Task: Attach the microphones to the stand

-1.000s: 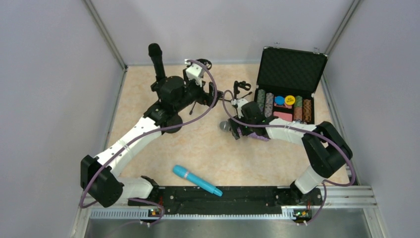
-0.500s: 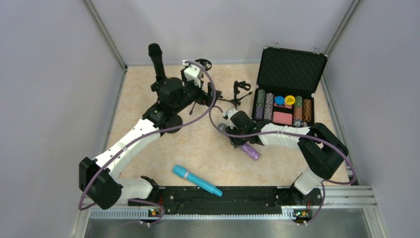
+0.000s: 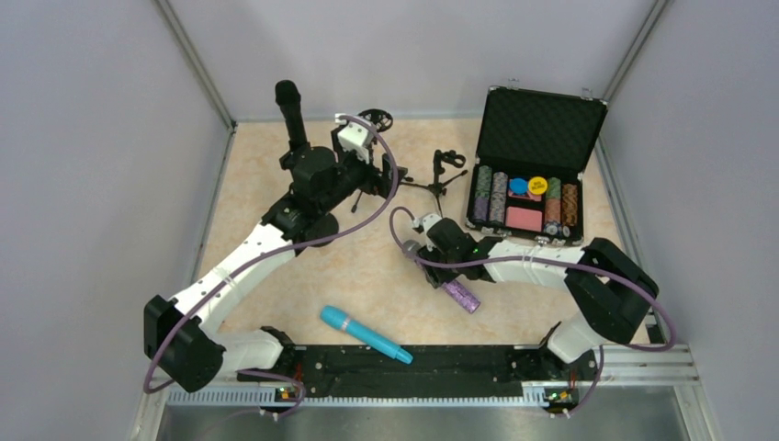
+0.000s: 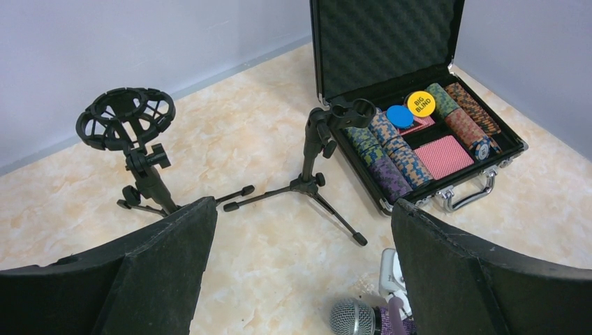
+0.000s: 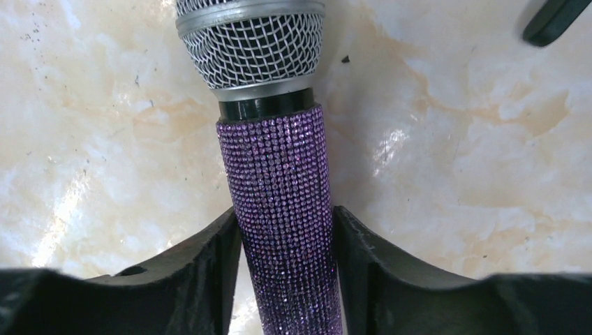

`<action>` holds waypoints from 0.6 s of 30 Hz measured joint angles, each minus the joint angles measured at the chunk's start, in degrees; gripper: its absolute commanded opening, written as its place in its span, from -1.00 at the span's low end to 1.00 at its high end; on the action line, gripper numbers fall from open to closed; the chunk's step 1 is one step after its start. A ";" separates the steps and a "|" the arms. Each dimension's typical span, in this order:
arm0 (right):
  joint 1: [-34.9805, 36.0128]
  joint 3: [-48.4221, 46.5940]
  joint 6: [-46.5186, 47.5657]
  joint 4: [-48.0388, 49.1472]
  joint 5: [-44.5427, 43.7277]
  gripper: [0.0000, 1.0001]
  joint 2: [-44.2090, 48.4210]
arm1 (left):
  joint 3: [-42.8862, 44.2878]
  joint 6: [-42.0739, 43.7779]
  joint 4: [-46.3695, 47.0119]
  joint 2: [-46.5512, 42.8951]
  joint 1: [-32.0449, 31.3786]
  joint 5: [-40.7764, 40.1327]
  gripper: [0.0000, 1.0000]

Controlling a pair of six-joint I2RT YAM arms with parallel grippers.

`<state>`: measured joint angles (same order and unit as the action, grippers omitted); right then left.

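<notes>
In the last second my right jaws have gone from spread wide to clamped on the glitter body of the purple microphone [image 5: 279, 174], just below its silver grille. The right arm [image 3: 533, 262] has swung it away from the chip case [image 4: 391, 42] toward the near edge of the counter [image 3: 276, 193]. Its tail now points back toward me and its grille points away. I can't tell whether it has cleared the counter or is only sliding.

So the grasp looks made, and I judge letting go of the microphone on the counter comes next. The small clip stand [image 4: 317, 150] and the ring-mount stand [image 4: 126, 115] both sit empty. My left jaws have stayed wide apart with nothing between them. The black microphone [image 3: 292, 110] stands upright at the back left, and the cyan microphone [image 3: 365, 333] lies near the arm bases, untouched.
</notes>
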<state>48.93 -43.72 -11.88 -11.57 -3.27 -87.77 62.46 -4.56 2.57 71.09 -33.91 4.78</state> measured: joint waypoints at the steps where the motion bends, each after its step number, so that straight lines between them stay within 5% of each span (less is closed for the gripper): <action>1: 0.00 0.20 -0.26 -0.13 -0.04 0.35 0.28 | -0.20 0.04 0.09 -0.13 0.00 -0.15 0.98; 8: 0.04 0.87 -1.49 -1.77 -1.42 0.98 4.66 | -0.90 0.33 0.13 -0.76 0.00 -1.01 0.98; 18: -1.14 3.93 -3.21 2.64 -3.06 0.98 21.40 | -1.25 2.03 0.46 -2.34 0.00 -1.36 0.98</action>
<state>47.79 -39.79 -15.09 -8.93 -6.33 -66.37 61.21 -2.52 3.03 68.75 -33.91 3.42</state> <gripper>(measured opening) 0.990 0.990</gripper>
